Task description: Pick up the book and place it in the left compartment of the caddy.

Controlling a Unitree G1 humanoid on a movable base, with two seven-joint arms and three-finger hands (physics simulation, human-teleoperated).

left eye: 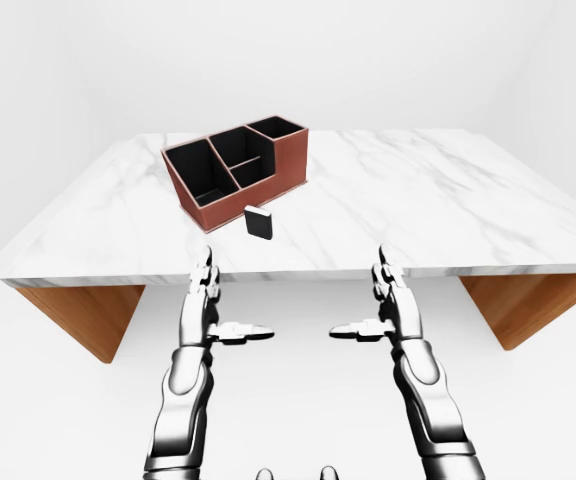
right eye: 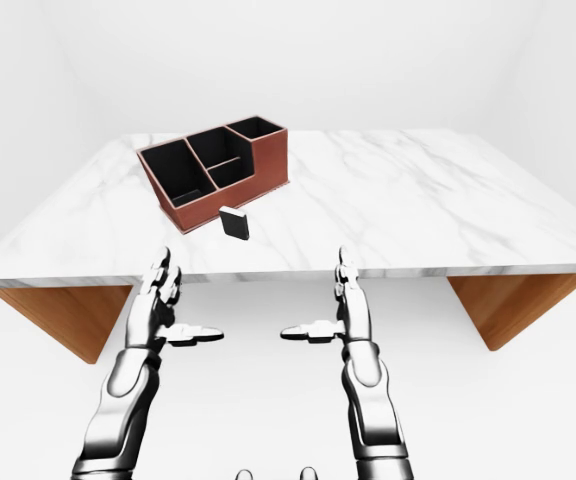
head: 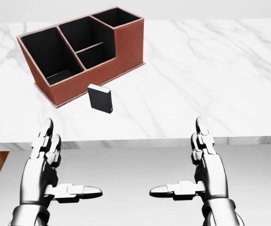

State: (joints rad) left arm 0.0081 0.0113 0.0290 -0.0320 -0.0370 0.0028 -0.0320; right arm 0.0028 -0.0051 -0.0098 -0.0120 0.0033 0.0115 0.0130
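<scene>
White marble table [head: 211, 70] with wood-coloured side supports, white room around it. Reddish-brown caddy [head: 126, 44] sits on the tabletop toward the upper left of the head view, set at an angle to the table edge. Black inside. Big compartment at its left end [head: 46, 54], middle section split by a low divider into two smaller bins, taller square compartment at the right end. All compartments look empty as far as the views show.

Book [head: 100, 98]: small, black, standing upright on the table, just beside the caddy's near long wall, below its middle section in the head view. A narrow strip of marble shows between book and caddy base, so apart, not touching. Nothing holds it.

Left hand [head: 48, 165] hovers below the table's near edge in the head view, fingers extended upward, thumb sticking out sideways toward the other hand. Splayed apart, empty. Right hand [head: 206, 162] mirrors it: fingers up, thumb pointing inward, spread apart, empty. Both hands are off the table, well apart from book and caddy. The book lies nearer the left hand's side. Silver forearms run up from the bottom of the eye views.
</scene>
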